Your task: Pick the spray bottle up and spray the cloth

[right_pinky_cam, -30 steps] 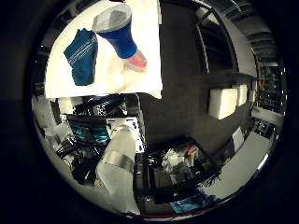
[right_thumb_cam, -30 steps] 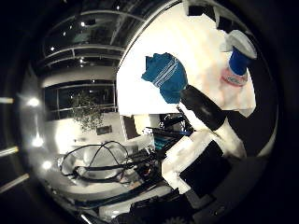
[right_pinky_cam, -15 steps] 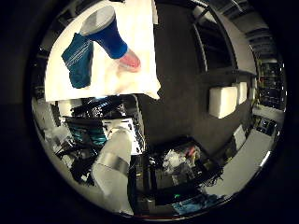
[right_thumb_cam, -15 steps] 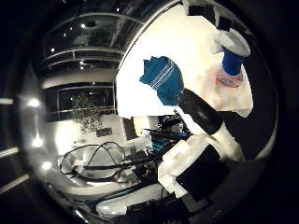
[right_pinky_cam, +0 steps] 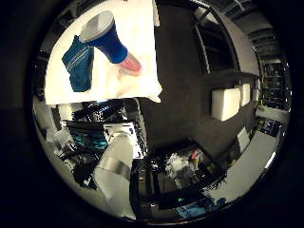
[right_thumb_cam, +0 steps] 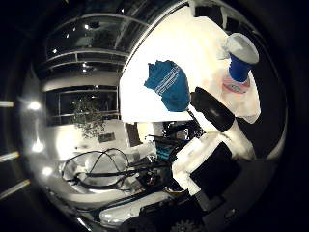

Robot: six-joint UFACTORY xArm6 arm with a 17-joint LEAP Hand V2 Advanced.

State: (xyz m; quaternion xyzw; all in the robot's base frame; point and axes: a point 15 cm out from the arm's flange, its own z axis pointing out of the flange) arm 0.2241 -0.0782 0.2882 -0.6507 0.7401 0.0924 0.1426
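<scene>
A blue spray bottle point(right_pinky_cam: 110, 38) with a white head and a pink base stands on a white table point(right_pinky_cam: 142, 66). A teal cloth point(right_pinky_cam: 78, 61) lies crumpled beside it on the same table. The right thumb side palm view shows the bottle point(right_thumb_cam: 238, 62) and the cloth point(right_thumb_cam: 170, 83) a short way from each other on the table point(right_thumb_cam: 193, 43). A black and white part of my hand point(right_thumb_cam: 216, 112) reaches into that view, away from the bottle and beside the cloth. The hand is some way off from the table.
A dark floor point(right_pinky_cam: 180, 85) lies beside the table, with white box seats point(right_pinky_cam: 231, 101) on it. Below the table's edge are the robot's white body point(right_pinky_cam: 118, 161) and cluttered equipment point(right_pinky_cam: 180, 166). Dark windows and a plant point(right_thumb_cam: 89, 114) are at the room's far side.
Both pictures have shifted a little, so the hand has moved slightly. The bottle and the cloth stay where they were on the table.
</scene>
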